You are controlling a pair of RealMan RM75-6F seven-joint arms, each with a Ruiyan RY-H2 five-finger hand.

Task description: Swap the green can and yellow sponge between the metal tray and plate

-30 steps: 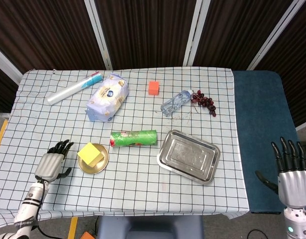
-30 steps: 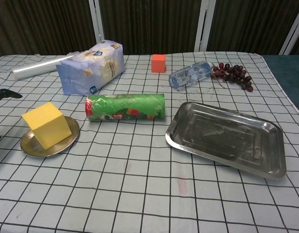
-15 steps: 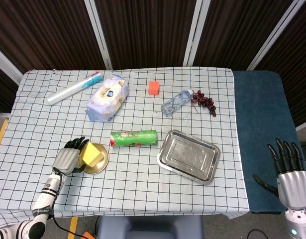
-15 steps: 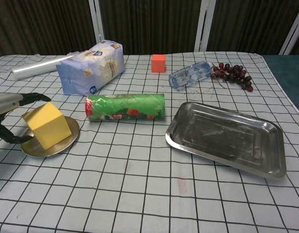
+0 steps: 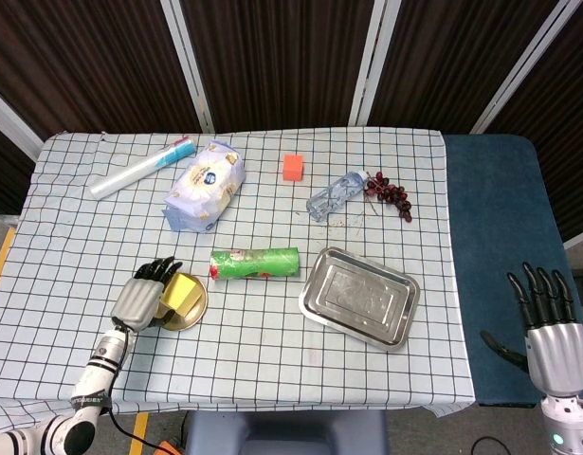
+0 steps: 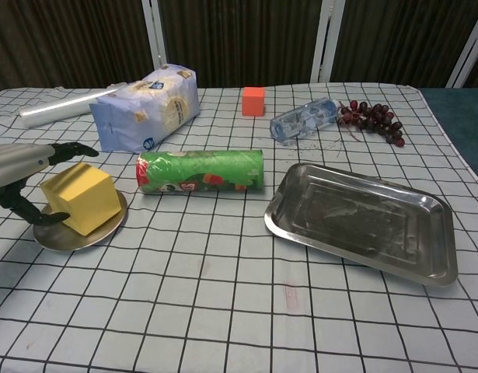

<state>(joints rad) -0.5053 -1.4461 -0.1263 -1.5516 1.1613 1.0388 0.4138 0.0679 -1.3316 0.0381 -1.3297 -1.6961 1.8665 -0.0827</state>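
The yellow sponge (image 5: 184,293) (image 6: 81,199) sits on the small brass plate (image 5: 191,320) (image 6: 68,238) at the front left, slightly tilted. My left hand (image 5: 142,296) (image 6: 25,177) wraps it from the left, fingers over its far top edge and thumb at its near side. The green can (image 5: 254,263) (image 6: 200,171) lies on its side on the cloth between the plate and the metal tray (image 5: 315,301) (image 6: 363,266), which holds nothing. My right hand (image 5: 554,332) hangs open off the table's right side, fingers spread upward; only the head view shows it.
At the back of the checked table lie a plastic-wrap roll (image 5: 142,167), a blue-white bag (image 5: 206,185), an orange cube (image 5: 292,167), a water bottle (image 5: 335,195) and dark grapes (image 5: 389,194). A blue surface (image 5: 500,246) adjoins the table on the right.
My left hand has moved right from beside the plate and come around the sponge, which has shifted and tilted slightly. The right hand has drifted a little lower.
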